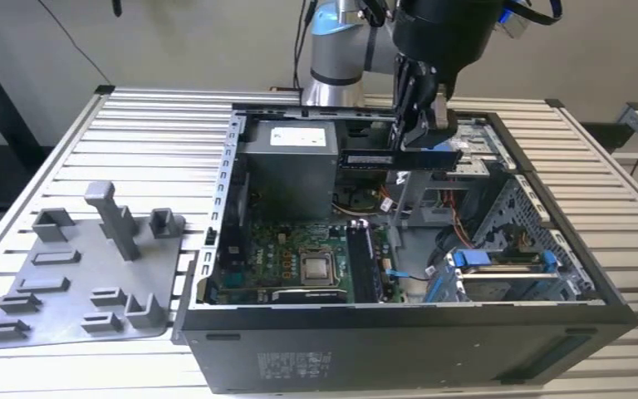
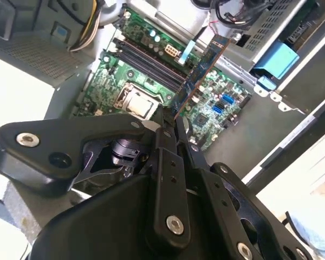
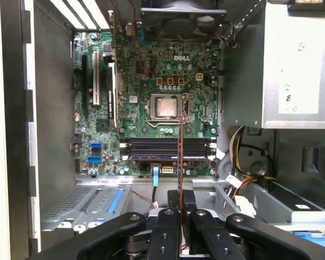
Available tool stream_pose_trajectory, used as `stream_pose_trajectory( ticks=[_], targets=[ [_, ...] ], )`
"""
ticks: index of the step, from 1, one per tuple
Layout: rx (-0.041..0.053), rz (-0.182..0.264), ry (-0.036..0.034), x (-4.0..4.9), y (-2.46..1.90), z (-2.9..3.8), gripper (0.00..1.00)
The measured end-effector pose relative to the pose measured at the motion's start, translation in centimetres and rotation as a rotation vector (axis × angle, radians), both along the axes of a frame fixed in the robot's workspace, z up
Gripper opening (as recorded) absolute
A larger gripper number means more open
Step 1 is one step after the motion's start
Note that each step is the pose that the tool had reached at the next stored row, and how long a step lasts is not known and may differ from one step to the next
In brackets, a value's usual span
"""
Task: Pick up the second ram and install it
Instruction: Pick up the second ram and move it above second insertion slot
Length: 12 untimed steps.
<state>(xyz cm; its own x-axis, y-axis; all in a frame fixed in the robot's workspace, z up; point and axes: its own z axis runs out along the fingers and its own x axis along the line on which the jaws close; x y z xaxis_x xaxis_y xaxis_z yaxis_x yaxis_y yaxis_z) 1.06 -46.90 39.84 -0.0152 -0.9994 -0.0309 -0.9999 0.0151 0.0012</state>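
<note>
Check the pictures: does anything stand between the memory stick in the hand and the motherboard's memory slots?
Nothing visible does. The hand grips the second ram above the open case, and in the first wrist view the memory slots show past it with no cable or part across.

Bright, even light washes the slatted counter (image 1: 130, 141) in the exterior view, the computer case (image 1: 408, 349) sits shadowy inside, and in both wrist views everything beyond its walls blows out to white glare while the gripper (image 2: 170, 123) reads near-black.
</note>
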Motion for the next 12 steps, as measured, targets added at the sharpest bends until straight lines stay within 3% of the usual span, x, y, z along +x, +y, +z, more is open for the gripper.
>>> stream_pose_trajectory(
  ticks=[10, 12],
  targets=[
    [-0.0001, -0.004, 0.0, -0.04, 2.32, -0.06, 0.14],
    [-0.0001, -0.006, 0.0, -0.04, 2.58, -0.06, 0.14]
  ],
)
